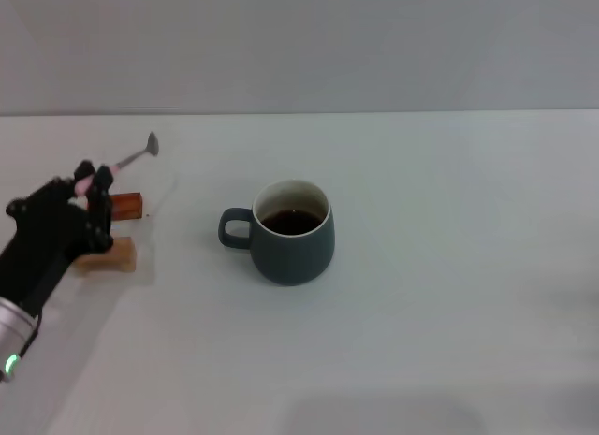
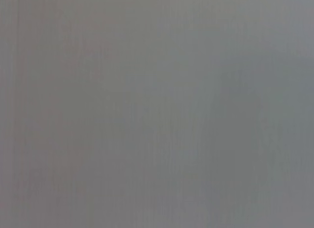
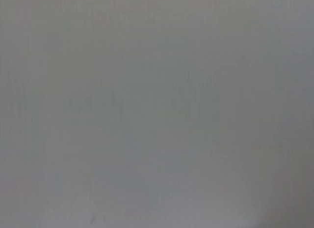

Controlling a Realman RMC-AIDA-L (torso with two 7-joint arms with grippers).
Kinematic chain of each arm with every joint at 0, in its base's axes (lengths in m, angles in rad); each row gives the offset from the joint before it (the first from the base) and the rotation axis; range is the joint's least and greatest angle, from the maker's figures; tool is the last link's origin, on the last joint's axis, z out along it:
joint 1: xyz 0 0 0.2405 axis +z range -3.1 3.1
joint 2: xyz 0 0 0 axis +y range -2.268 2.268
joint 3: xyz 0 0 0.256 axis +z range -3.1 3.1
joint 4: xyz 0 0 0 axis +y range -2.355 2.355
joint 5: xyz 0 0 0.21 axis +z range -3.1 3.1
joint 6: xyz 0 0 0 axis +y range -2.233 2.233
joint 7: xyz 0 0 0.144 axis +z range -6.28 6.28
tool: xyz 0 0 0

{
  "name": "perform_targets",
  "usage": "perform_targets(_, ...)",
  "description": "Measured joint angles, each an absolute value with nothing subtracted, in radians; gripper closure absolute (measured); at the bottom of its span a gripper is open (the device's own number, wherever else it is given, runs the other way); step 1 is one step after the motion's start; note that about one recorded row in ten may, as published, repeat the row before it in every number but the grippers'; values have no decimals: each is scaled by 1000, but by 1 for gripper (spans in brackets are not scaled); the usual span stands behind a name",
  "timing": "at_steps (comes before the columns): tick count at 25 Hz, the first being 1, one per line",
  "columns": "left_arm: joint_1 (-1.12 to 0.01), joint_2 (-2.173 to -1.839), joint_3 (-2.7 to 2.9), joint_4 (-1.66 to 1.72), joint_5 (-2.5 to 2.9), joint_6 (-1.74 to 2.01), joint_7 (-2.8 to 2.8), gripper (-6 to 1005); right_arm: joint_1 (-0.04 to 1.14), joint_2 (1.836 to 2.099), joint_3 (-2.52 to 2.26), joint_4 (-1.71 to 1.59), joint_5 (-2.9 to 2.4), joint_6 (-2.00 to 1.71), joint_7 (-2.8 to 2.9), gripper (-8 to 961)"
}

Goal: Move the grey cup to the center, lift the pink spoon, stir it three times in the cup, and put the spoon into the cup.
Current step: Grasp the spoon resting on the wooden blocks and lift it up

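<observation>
The grey cup [image 1: 292,231] stands upright near the middle of the table, handle toward my left, with dark liquid inside. My left gripper [image 1: 91,194] is at the far left of the head view, shut on the pink spoon [image 1: 128,160]. The pink handle is between the fingers and the grey metal neck and bowl stick up and away, above the table. The spoon is well to the left of the cup. My right gripper is out of view. Both wrist views show only a plain grey surface.
A reddish-brown block [image 1: 125,205] and a light wooden block [image 1: 109,256] lie on the table [image 1: 449,295] right by my left gripper. The grey wall runs along the table's far edge.
</observation>
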State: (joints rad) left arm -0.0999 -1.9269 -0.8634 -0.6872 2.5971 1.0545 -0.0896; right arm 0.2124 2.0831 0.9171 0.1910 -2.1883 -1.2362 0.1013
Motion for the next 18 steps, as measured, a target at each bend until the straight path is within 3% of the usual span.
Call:
perform_targets(2,-98,-1898,-862,-745,2598,1021,-90,853,209,2083,918,190,-2187,-1237,101,953)
perform_targets(5,-98,-1898,-862,-745,2598,1021,-90,853,205,2083,919,190,-2187,-1237,101,953)
perform_targets(6,-92,-1872,-871,-815,2632,980,-98,852,204,2083,919,190,-2187,-1238,101,953)
perform_targets(7,-82,-1867,-885,-847,2655,962,-103,852,203,2083,919,190,-2187,-1238,101,953)
perform_targets(13,-76,-1866,-892,-863,2666,953,-104,853,199,2082,936,179,-2183,-1238,101,953)
perform_targets(18,9,-1859,-993,-1030,2844,833,-138,853,199,2082,974,154,-2181,-1238,101,954)
